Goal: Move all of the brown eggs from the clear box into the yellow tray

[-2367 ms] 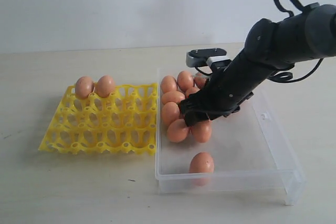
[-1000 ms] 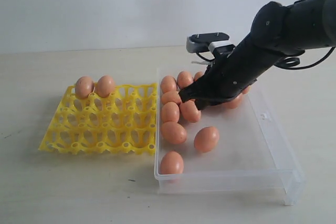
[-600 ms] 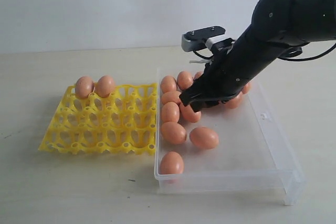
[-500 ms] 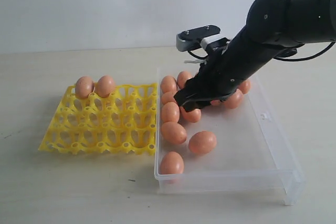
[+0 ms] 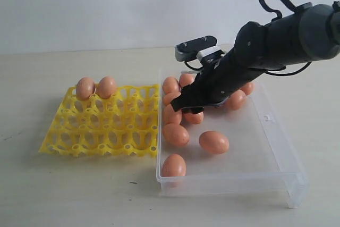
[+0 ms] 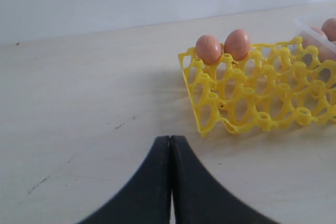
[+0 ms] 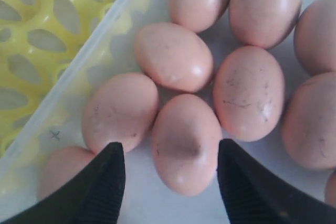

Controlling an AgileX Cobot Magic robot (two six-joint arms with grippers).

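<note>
Brown oval eggs (image 7: 185,142) packed tight in transparent plastic box (image 5: 279,150), beside yellow lattice tray (image 5: 101,131). Straddles one with right gripper (image 7: 169,150), jaws apart; risks knocking neighbours on closing, rolling or cracking them. Left gripper (image 6: 169,145) jaws together.

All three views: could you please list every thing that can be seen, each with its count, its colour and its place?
Table: one, pale beige, under everything.
Wall: one, whitish, behind the table.
Yellow tray: one, bright yellow, left of the box, touching or nearly touching it.
Clear box: one, transparent, right of the tray.
Brown eggs in tray: two, orange-brown, far left corner cells.
Brown eggs in box: about ten visible, orange-brown; the arm may hide more.
Right arm: one, black, reaching over the box.
Right gripper: black, open, one egg between its fingers.
Left gripper: black, shut, over bare table.
</note>
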